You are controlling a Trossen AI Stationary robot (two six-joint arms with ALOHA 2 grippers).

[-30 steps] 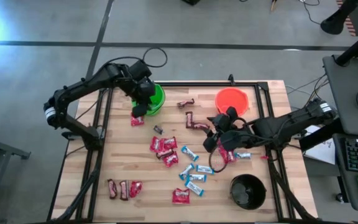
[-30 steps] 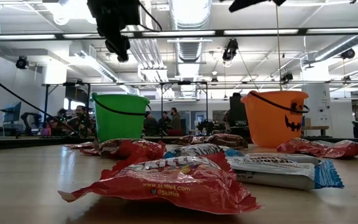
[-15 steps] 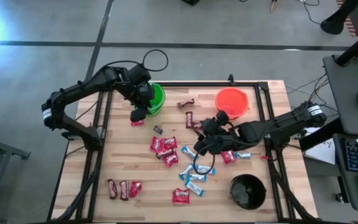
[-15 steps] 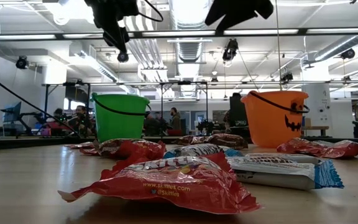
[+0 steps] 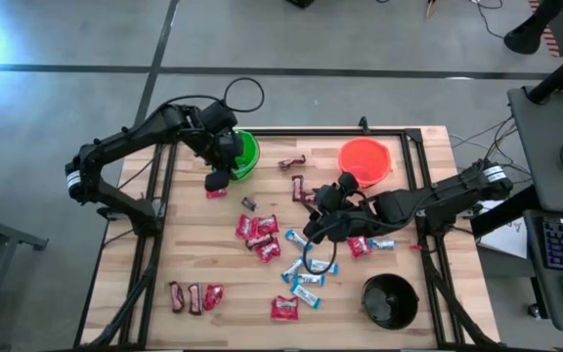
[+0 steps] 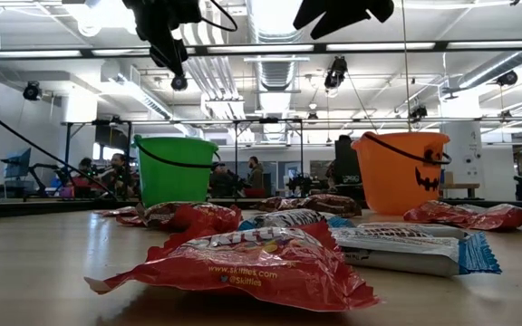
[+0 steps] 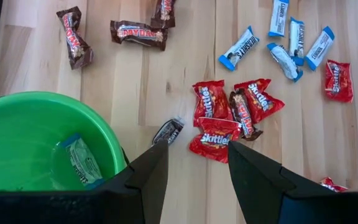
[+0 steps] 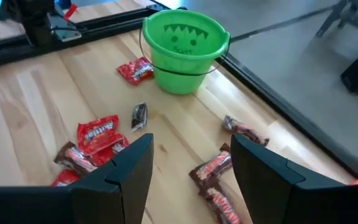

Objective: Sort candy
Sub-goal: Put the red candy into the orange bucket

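The candy lies scattered over the wooden table: red packets [image 5: 258, 231], light-blue-and-white bars [image 5: 306, 279] and dark brown bars [image 5: 299, 188]. One light-blue bar [image 7: 79, 163] lies inside the green bucket [image 5: 245, 154]. My left gripper [image 5: 216, 181] hangs open above the table beside the green bucket's near-left side, with nothing between its fingers [image 7: 197, 155]. My right gripper [image 5: 311, 233] hovers open over the middle of the table, above the candy, pointing slantwise toward the green bucket [image 8: 182, 50]; its fingers [image 8: 188, 152] hold nothing.
An orange bucket [image 5: 365, 158] stands at the far right and a black bucket [image 5: 390, 301] at the near right. More candy lies near the front left [image 5: 194, 296] and by the front edge [image 5: 283, 309]. A black frame borders the table.
My right gripper has moved toward the table's left and down a little, from beside the orange bucket to above the candy in the middle, still open. In the low view it has come into the picture's top.
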